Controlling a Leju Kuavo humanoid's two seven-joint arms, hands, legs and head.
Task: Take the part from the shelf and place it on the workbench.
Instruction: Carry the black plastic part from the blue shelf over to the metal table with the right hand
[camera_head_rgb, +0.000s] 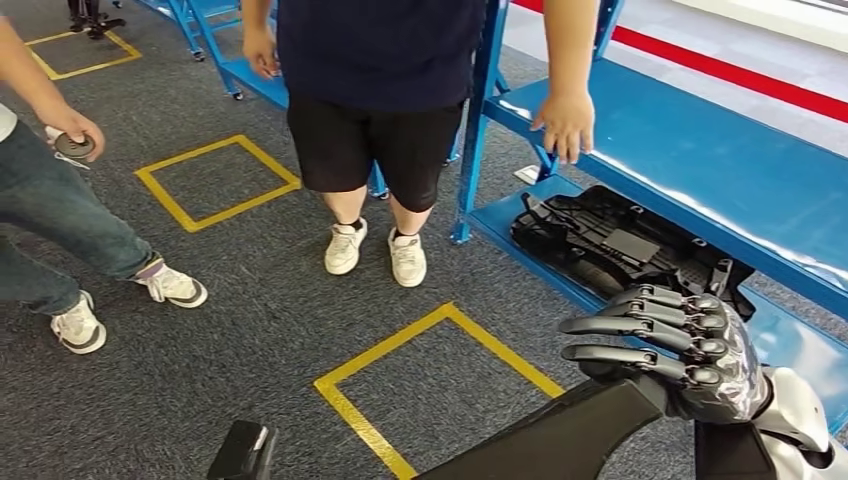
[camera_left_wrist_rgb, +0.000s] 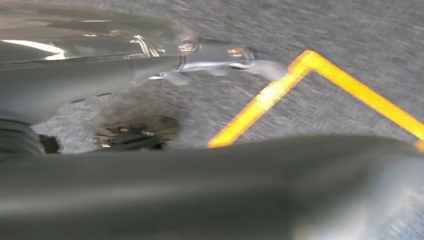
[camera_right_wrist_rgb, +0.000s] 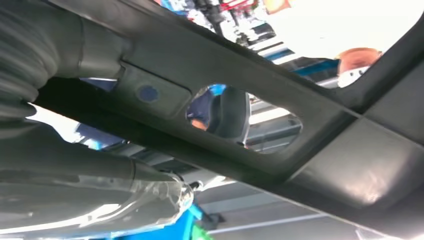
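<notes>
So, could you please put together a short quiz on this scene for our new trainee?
1. True or false: the right hand grips a long black part.
2. Where does the other black part lie? A) on the lower shelf of the blue rack; B) on the carpet; C) in a person's hand.
3. Fill in: the tape squares on the grey carpet are ___ in colour.

Key: 1 true; 2 A; 3 yellow.
</notes>
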